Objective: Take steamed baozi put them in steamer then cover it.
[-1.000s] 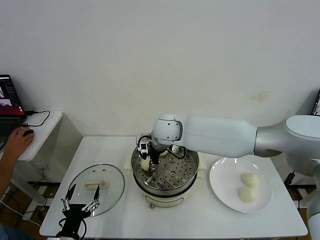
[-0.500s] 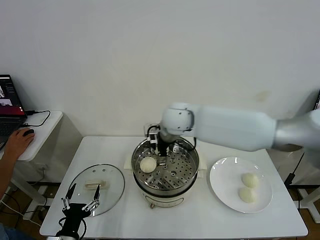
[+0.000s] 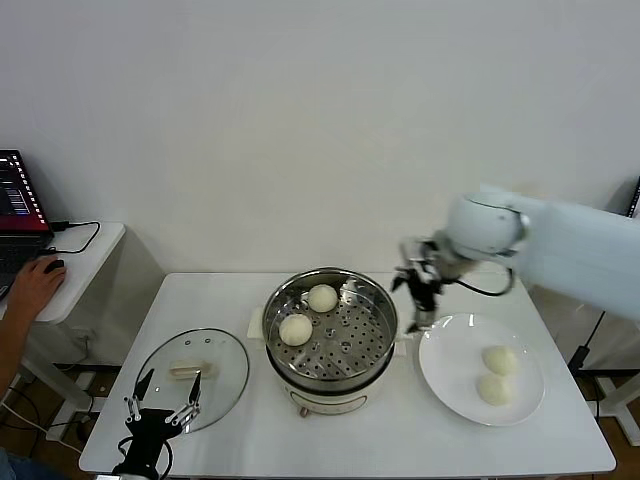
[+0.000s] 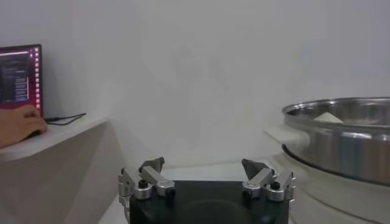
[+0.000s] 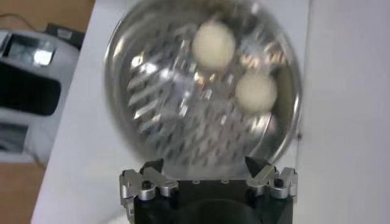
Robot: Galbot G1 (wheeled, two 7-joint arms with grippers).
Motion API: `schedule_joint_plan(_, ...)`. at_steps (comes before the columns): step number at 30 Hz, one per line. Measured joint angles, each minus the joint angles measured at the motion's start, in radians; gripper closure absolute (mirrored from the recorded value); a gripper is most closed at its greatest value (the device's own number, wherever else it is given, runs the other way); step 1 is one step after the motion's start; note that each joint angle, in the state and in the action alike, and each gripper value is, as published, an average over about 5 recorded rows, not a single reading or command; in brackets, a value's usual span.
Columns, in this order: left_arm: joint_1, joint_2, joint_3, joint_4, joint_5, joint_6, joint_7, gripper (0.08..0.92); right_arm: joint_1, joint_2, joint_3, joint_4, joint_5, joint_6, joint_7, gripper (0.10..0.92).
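Observation:
The steamer (image 3: 331,379) stands mid-table with two steamed baozi on its perforated tray, one at the back (image 3: 322,297) and one at the left (image 3: 296,328). Two more baozi (image 3: 500,360) (image 3: 492,389) lie on the white plate (image 3: 450,366) to the right. My right gripper (image 3: 415,303) hangs open and empty above the gap between steamer and plate. Its wrist view looks down on the steamer (image 5: 122,91) and both buns (image 5: 213,44) (image 5: 256,91) beyond its gripper (image 5: 204,170). The cover (image 3: 225,380) lies flat at the table's left. My left gripper (image 3: 160,408) waits open at its near edge.
A side desk (image 3: 85,262) at the far left carries a laptop (image 3: 15,205), a cable and a person's hand on a mouse (image 3: 38,278). A white wall is close behind the table. In the left wrist view the steamer's side (image 4: 341,143) rises beyond the gripper (image 4: 204,167).
My right gripper opened and left a baozi in the steamer, then swung right from over the pot toward the plate. Two buns now show in the steamer. The left arm has not moved.

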Motion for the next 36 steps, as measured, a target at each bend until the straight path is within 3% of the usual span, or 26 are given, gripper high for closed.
schedule_joint_plan(16, 0.025, -0.021, -0.002, -0.023, 0.022, -0.003, -0.004, 0.177, -0.309, -0.307, 0.162, 0.002, -0.306, 0.165, -0.015, 0.203)
schedule_joint_plan(36, 0.028, -0.025, -0.008, -0.024, 0.031, -0.002, -0.005, 0.177, -0.829, -0.285, 0.528, -0.099, -0.462, 0.204, 0.073, 0.203)
